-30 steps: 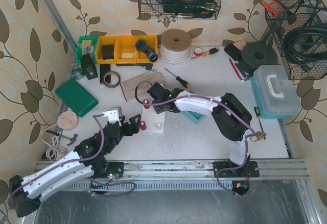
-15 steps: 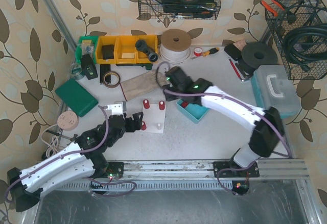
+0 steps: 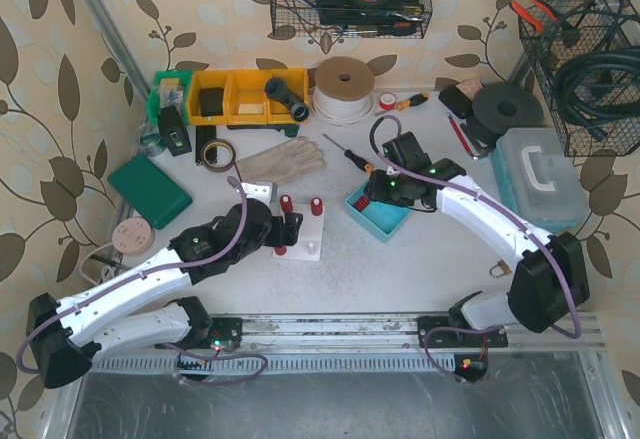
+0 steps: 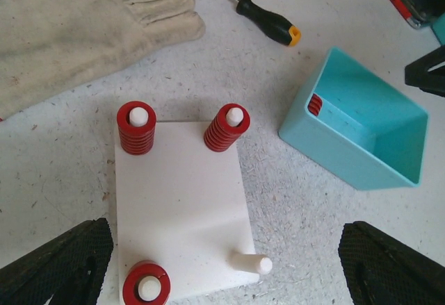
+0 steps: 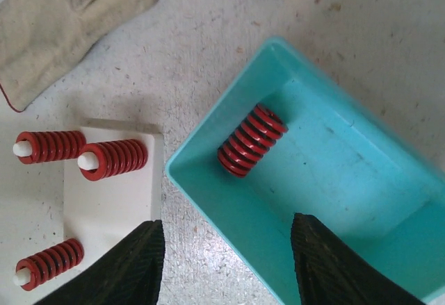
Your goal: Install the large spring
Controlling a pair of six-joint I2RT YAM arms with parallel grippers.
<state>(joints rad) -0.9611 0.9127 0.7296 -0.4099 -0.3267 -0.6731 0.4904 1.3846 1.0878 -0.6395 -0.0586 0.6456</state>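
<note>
A white base plate [image 3: 300,229] carries four pegs. Three hold large red springs [image 4: 136,127] [image 4: 227,127] [image 4: 146,290]. The near-right peg [image 4: 250,264] is bare. One more red spring [image 5: 252,140] lies on its side in the teal tray [image 5: 334,180], which stands right of the plate [image 3: 380,221]; its end shows in the left wrist view [image 4: 315,104]. My left gripper [image 4: 222,270] is open and empty, above the plate's left side. My right gripper [image 5: 226,267] is open and empty, above the tray's back corner.
A cloth glove [image 3: 283,159] lies behind the plate, with a screwdriver [image 3: 350,154] to its right. Yellow bins [image 3: 245,97], a tape roll [image 3: 217,152] and a green box [image 3: 150,189] are at the back left. A lidded plastic case [image 3: 540,179] stands at the right.
My right arm has swung from over the plate's far side out to the right, above the teal tray. My left arm has reached forward to the plate.
</note>
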